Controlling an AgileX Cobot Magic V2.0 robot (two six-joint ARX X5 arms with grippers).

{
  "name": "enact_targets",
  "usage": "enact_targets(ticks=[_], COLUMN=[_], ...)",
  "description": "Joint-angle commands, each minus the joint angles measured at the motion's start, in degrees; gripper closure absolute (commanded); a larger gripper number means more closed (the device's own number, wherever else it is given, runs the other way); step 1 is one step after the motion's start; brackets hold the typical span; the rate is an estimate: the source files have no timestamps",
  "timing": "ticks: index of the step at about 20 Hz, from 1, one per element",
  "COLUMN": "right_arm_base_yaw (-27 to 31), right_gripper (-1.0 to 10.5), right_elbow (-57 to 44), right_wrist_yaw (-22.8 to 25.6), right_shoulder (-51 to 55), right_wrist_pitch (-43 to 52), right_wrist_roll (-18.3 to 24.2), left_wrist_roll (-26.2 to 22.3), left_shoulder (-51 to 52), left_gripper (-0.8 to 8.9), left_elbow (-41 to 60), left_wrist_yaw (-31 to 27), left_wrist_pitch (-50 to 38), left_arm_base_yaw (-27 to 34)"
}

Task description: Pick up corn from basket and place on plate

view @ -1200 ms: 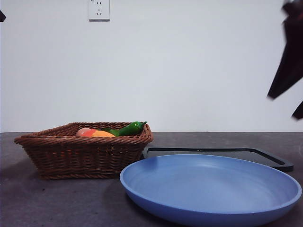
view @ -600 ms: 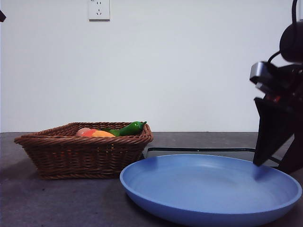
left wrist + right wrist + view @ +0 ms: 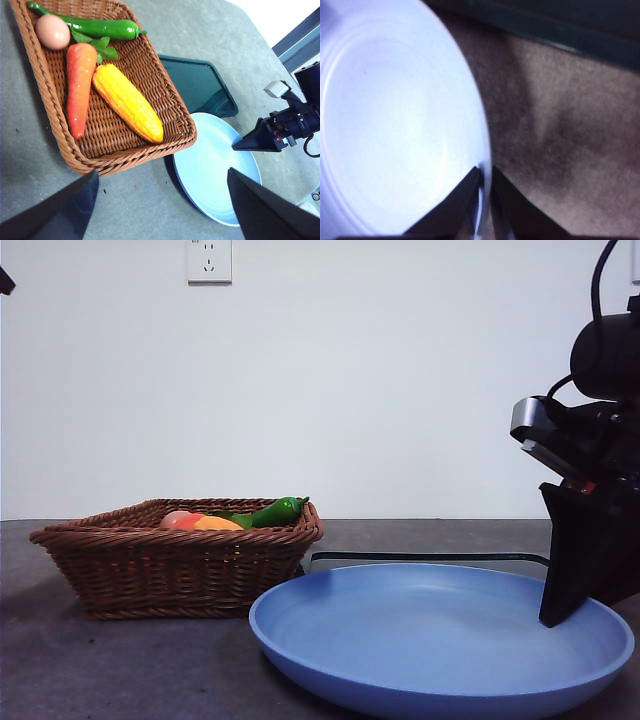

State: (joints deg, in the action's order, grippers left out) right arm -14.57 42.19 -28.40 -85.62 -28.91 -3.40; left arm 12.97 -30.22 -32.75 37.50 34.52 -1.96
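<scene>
The corn (image 3: 127, 102), a bumpy yellow cob, lies inside the brown wicker basket (image 3: 185, 131); from the front only its orange-yellow top (image 3: 217, 524) shows over the basket rim (image 3: 175, 560). The light-blue plate (image 3: 440, 640) sits to the right of the basket, empty. My right gripper (image 3: 484, 170) is down at the plate's right rim (image 3: 487, 145), its jaws closed to a narrow slit over that edge; the front view shows it (image 3: 557, 612) big and dark there. High over the table, my left gripper (image 3: 160, 210) is open, holding nothing.
In the basket with the corn are an orange carrot (image 3: 80, 85), a pinkish egg (image 3: 52, 31) and a green pepper (image 3: 95, 27). A flat black tray (image 3: 200, 85) lies behind the plate. A wall socket (image 3: 209, 260) is on the back wall.
The right arm came down from the top right corner to the plate's right rim. The plate has shifted slightly to the left. The basket and its contents have not moved.
</scene>
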Motion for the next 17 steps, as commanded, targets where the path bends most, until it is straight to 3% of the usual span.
enact_targets(ticks=[1, 6, 13, 17], right_arm_base_yaw=[0.48, 3.06, 10.4, 11.76], right_gripper=[9.4, 9.4, 9.4, 9.4], right_elbow=[0.61, 0.68, 1.29, 3.48], right_wrist_yaw=[2.12, 4.28, 4.9, 4.87], right_shoulder=[-0.2, 7.72, 25.94, 32.41], right_wrist_pitch=[-1.2, -5.68, -11.19, -13.03], right_wrist_roll=[0.37, 0.37, -1.2, -2.01], left_wrist_roll=[0.2, 0.11, 2.4, 4.63], left_shoulder=[-1.75, -10.1, -28.52, -42.07], left_gripper=[3.97, 3.97, 3.97, 3.97], left_elbow=[-1.84, -6.91, -14.6, -21.59], left_wrist_yaw=[0.2, -0.9, -13.33, -19.39], left_wrist_pitch=[-0.79, -1.57, -5.92, -6.97], left_arm_base_yaw=[-0.22, -3.82, -14.47, -19.5])
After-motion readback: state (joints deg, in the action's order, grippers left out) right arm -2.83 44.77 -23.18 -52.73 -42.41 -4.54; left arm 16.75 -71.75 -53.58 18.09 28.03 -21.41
